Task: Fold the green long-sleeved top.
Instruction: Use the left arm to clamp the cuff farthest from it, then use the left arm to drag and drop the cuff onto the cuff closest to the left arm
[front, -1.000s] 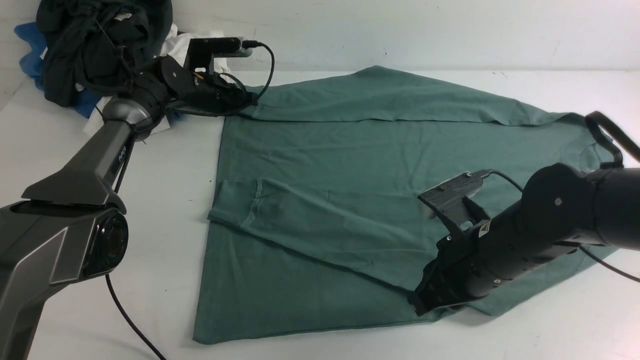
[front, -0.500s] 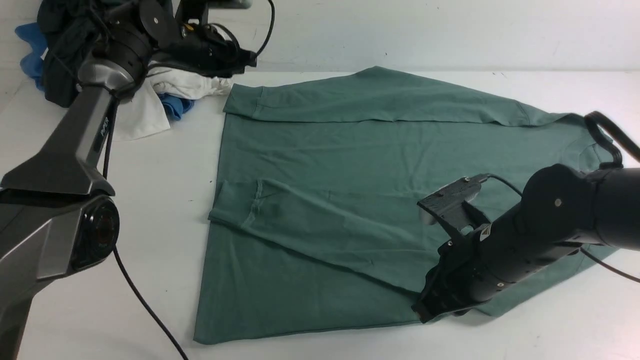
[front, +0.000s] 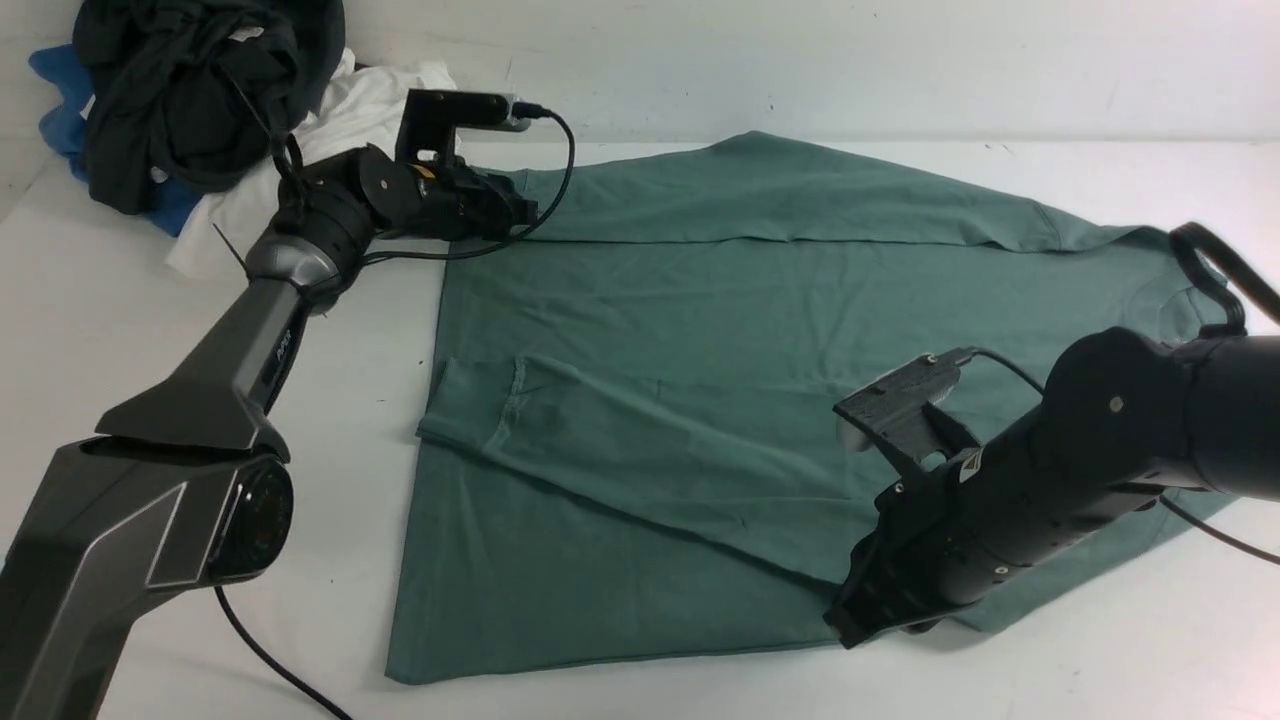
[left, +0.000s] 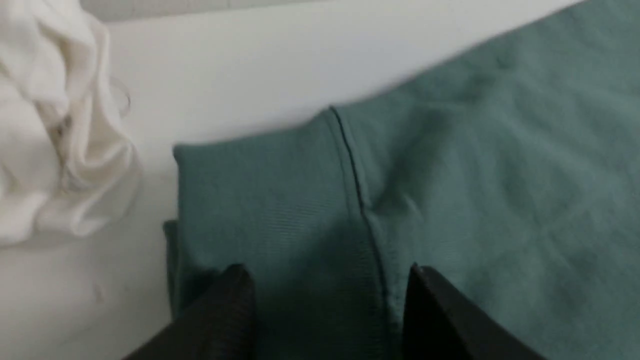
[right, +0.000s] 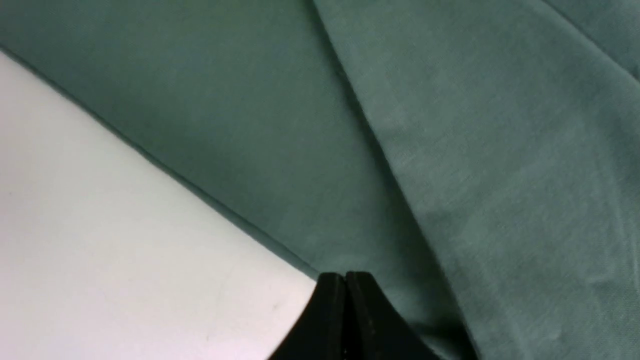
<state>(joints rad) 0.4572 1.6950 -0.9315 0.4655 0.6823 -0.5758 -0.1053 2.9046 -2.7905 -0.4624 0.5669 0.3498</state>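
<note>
On the white table (front: 350, 450), the green long-sleeved top (front: 570, 580) is lying spread wide, with its collar side reaching to the right and its hem side to the left. The near sleeve (front: 680, 430) is already lying inward across the body, and the far sleeve (front: 780, 200) is running along the far edge, also with its cuff to the left. So the sleeves seem to be mostly arranged, and the step in hand is probably the placing of the far cuff. The dark pile of clothes (front: 200, 100) and the white garment (front: 390, 95) are lying at the far left, the white one near this cuff.

The left gripper (left: 327, 270) is standing widely open over the far cuff (left: 275, 200), and its fingers are having the cloth below and between them, but they are not pinching it. The right gripper (right: 345, 275) is keeping its fingertips together at the near edge of the top, right of the middle; whether some cloth is being pinched there, I cannot tell. The next move is probably calling for the left gripper to go lower and close on the cuff, without catching the layer underneath
</note>
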